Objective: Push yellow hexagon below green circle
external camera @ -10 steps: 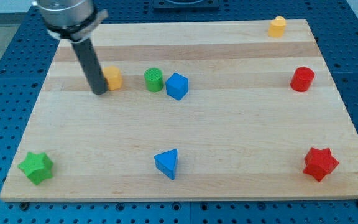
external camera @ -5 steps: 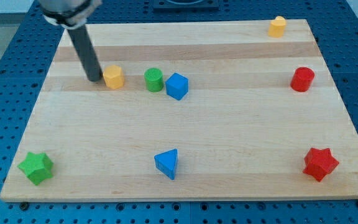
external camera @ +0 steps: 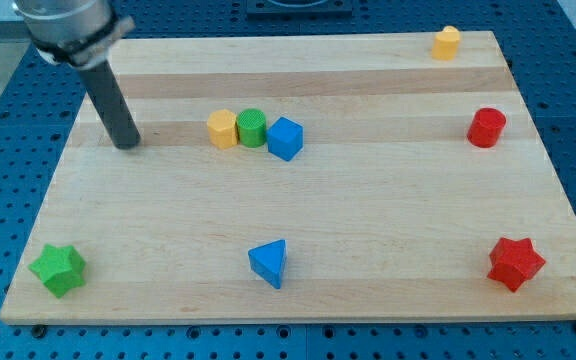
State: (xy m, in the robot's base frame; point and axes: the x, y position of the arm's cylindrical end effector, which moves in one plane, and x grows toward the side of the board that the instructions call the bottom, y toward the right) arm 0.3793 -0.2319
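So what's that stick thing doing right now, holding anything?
My tip: holds nothing, touches no block, left of the yellow hexagon.

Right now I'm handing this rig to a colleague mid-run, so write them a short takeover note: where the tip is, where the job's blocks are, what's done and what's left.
My tip rests on the board well to the view's left of the blocks, touching none.
The yellow hexagon sits against the left side of the green circle, level with it; the blue block is against the circle's right side.
Done: the hexagon is beside the circle.
Left: it is not yet below the circle. Probably bring the tip above the hexagon and push it toward the view's bottom, then to the right under the circle.
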